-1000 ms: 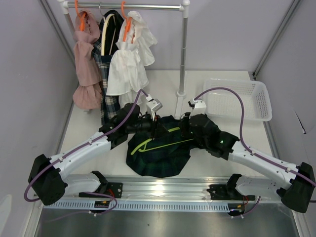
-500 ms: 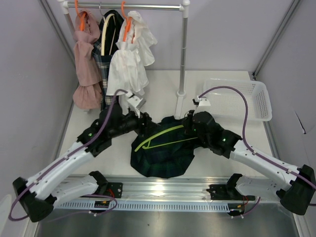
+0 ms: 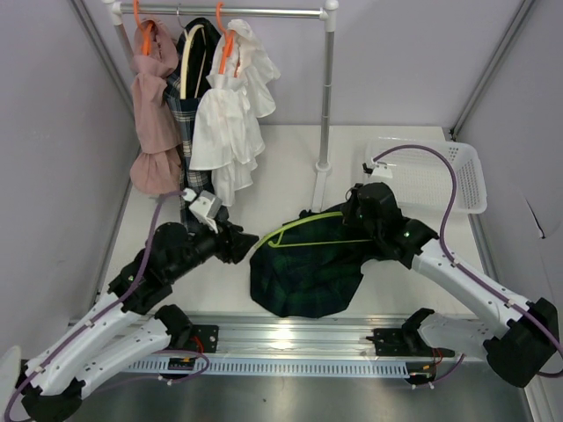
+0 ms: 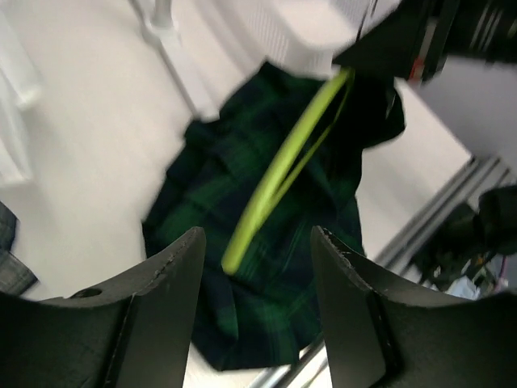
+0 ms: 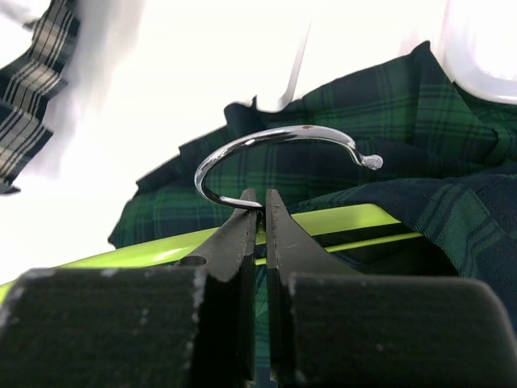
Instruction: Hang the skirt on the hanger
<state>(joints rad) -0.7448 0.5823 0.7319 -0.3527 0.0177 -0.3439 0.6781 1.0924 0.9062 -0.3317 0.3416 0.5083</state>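
Note:
A dark green plaid skirt (image 3: 308, 268) hangs on a lime-green hanger (image 3: 303, 232) above the table's front middle. My right gripper (image 3: 359, 208) is shut on the hanger's metal hook (image 5: 275, 145) at its neck and holds the hanger (image 5: 161, 242) tilted, right end higher. The skirt (image 5: 347, 162) drapes below it. My left gripper (image 3: 244, 243) is open and empty, just left of the hanger's low end. In the left wrist view the hanger (image 4: 279, 174) and skirt (image 4: 266, 275) lie beyond my open fingers (image 4: 174, 275).
A clothes rail (image 3: 237, 12) at the back left carries a pink garment (image 3: 154, 114), a plaid garment (image 3: 192, 132) and a white dress (image 3: 227, 114). Its pole (image 3: 326, 97) stands behind the skirt. A white basket (image 3: 431, 176) sits at the back right.
My left gripper let go of the hanger and drew back to the left and up. My right gripper moved right and carried the hanger with the skirt.

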